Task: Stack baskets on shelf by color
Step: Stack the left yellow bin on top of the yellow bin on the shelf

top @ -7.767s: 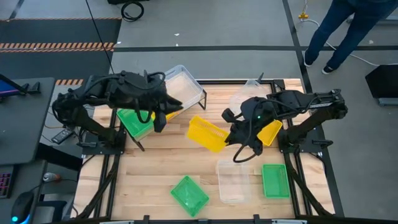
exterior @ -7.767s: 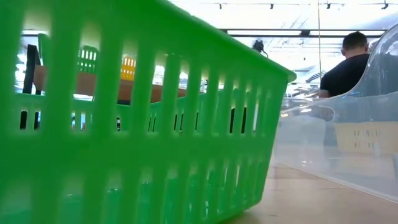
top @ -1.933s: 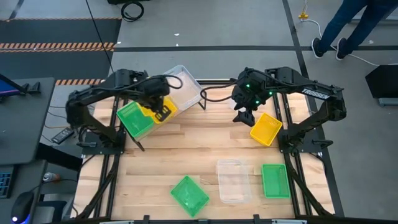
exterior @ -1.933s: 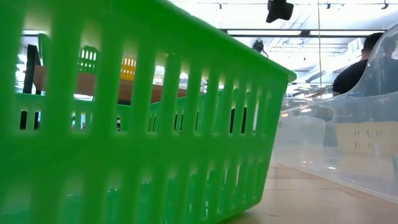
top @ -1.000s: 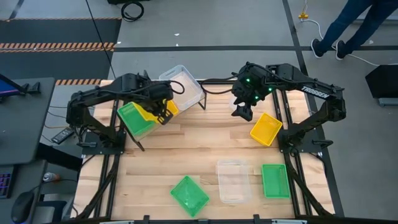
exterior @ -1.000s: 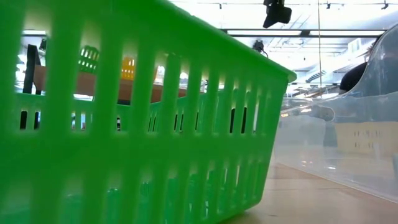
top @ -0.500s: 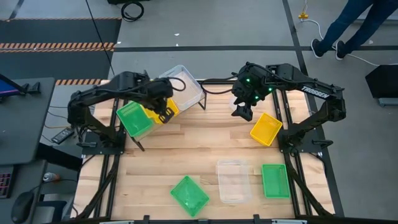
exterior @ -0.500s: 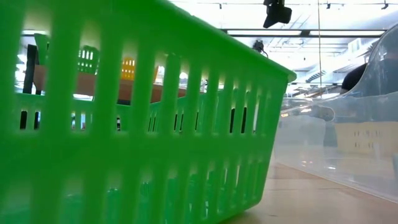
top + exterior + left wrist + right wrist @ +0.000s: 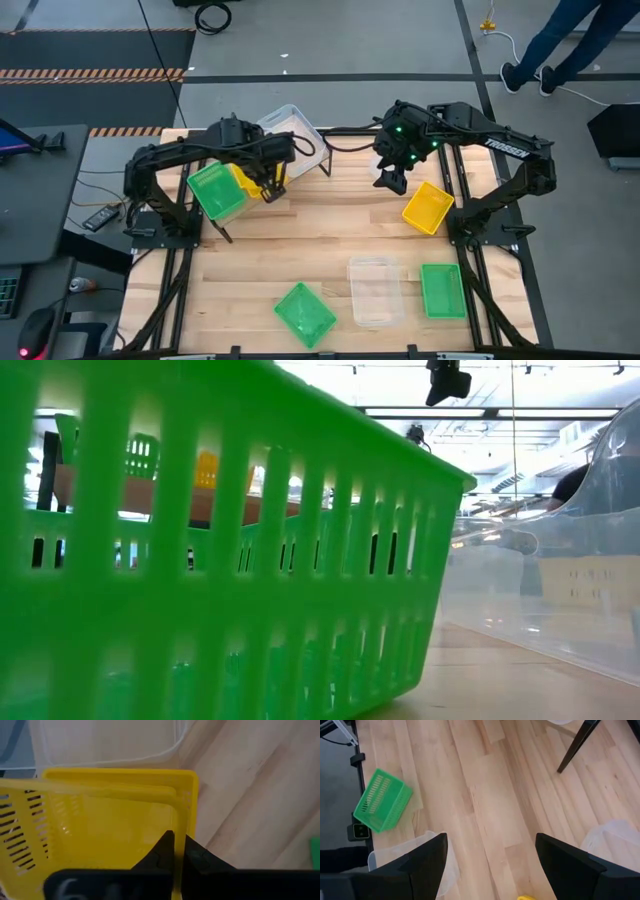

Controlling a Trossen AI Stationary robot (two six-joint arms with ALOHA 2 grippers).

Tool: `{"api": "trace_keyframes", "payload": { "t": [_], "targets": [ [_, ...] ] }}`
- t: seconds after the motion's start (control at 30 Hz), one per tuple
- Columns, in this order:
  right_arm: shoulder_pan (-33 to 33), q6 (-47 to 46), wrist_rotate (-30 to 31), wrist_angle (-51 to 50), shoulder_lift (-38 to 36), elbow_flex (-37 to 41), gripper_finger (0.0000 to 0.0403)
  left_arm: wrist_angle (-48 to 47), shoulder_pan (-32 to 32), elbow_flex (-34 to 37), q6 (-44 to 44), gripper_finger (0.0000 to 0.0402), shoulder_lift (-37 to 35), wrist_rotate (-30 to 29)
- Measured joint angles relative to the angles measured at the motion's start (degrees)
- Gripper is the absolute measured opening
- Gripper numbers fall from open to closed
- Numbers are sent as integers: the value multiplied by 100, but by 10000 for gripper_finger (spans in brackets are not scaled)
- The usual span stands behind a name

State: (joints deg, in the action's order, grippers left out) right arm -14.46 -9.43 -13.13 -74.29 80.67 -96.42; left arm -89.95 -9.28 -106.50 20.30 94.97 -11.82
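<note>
On the shelf (image 9: 300, 165) at eleven o'clock, green, yellow and clear baskets are sitting side by side; the left pincer (image 9: 268, 186) is pinching the slotted yellow basket (image 9: 100, 825) by its rim there. Roughly half seems done: four baskets are lying loose on the slatted worktop (image 9: 330, 250), toward three and six o'clock. The right pincer (image 9: 392, 180) is hovering spread wide, empty.

Robotics lab workcell
Slatted wooden table (image 9: 300, 250) on grey floor (image 9: 330, 100), floor cables (image 9: 212, 14), striped hazard tape (image 9: 90, 73).
</note>
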Motion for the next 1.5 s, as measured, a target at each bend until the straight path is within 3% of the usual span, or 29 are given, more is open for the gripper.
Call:
{"api": "trace_keyframes", "payload": {
  "t": [0.2,0.63,0.73,1.0,1.5],
  "targets": [
    [0,0,0,-3,2,2,307,-5,-4,0,-62,41,-4,7],
    [0,0,0,-1,1,2,307,-7,-4,0,161,146,-6,12],
    [0,-2,0,-2,1,2,307,-5,-7,0,276,161,-6,255],
    [0,-2,0,-12,1,2,307,-1,-23,-16,718,189,-88,1012],
    [13,-138,-2,-29,1,4,307,33,7,-17,413,203,475,650]
  ]
}}
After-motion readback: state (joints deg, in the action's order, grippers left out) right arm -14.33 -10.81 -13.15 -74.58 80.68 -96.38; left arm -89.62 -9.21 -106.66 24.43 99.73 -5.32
